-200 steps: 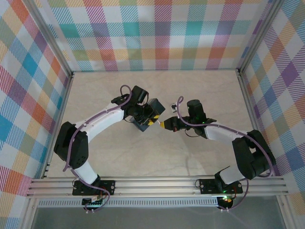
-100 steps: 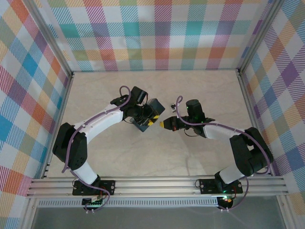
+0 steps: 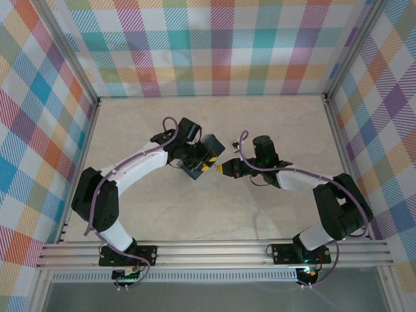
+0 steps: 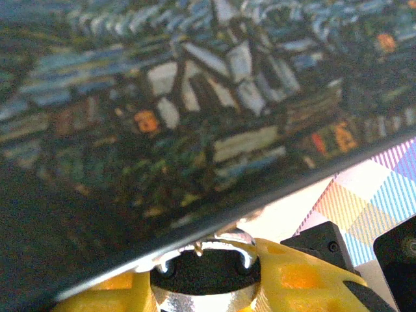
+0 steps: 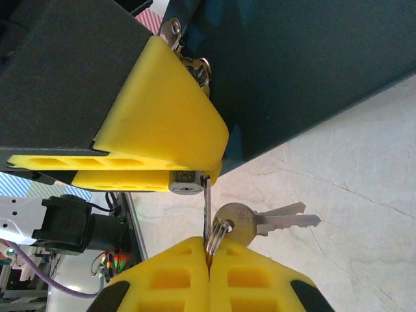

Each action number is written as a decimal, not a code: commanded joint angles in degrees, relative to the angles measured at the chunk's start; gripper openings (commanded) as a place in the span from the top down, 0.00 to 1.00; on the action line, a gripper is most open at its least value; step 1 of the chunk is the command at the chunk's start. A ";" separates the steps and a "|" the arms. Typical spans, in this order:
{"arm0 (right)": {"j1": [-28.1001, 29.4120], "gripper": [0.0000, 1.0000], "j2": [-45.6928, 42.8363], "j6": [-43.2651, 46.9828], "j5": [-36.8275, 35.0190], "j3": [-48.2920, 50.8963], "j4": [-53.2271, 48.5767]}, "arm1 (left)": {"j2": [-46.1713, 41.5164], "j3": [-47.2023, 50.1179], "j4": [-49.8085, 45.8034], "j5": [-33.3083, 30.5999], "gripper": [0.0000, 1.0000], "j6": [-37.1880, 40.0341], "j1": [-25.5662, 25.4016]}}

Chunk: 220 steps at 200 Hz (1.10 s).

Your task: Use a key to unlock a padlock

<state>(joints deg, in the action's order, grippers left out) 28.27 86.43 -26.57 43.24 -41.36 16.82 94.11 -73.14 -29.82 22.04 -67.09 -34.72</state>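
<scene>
**Operator:** Report the condition of the left gripper point(image 3: 205, 165).

**Technician:** Partly closed and clamped on the padlock point(image 5: 186, 184). In the right wrist view its two yellow fingers point(image 5: 162, 123) sit one on each side of the lock body. The silvery underside of the lock is exposed between their tips. In the left wrist view the thin shackle rises from the body to the lower edge of the painted tin point(image 4: 195, 97). Whether it passes through a hasp there cannot be determined.

**Operator:** And the right gripper point(image 5: 208, 250)?

**Technician:** Fully closed. Its fingers are pressed together on the key point(image 5: 207, 207), whose head is hidden in the seam between them. The blade, seen edge-on, stands straight up from the fingertips and meets the underside of the padlock at its right-hand edge. Depth of insertion cannot be determined.

**Operator:** Anything else attached?

**Technician:** A ring point(image 5: 218, 232) leaves the same seam and carries a second key point(image 5: 273, 221). That key projects to the right over the counter point(image 5: 364, 195) and touches neither the lock nor the tin.

**Operator:** Location of the assembly?

**Technician:** In the top view the two grippers meet tip to tip near the middle of the counter. The left arm reaches in from the left and the right arm from the right. The tin sits under the left gripper, showing on its far and near sides.
</scene>
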 commanded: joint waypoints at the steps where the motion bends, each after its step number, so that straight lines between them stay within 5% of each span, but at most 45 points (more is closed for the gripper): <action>1: 1.08 1.00 0.25 -0.30 2.12 -1.32 3.61 | -2.35 0.63 1.76 0.61 0.89 -0.13 0.00; 220: 3.32 1.00 -1.27 -6.61 -0.29 -2.05 10.71 | -5.01 3.05 3.33 -0.73 0.91 -2.99 -0.91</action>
<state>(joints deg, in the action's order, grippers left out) 30.22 87.33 -35.14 40.53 -41.39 23.16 91.50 -70.98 -28.56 20.47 -69.87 -35.83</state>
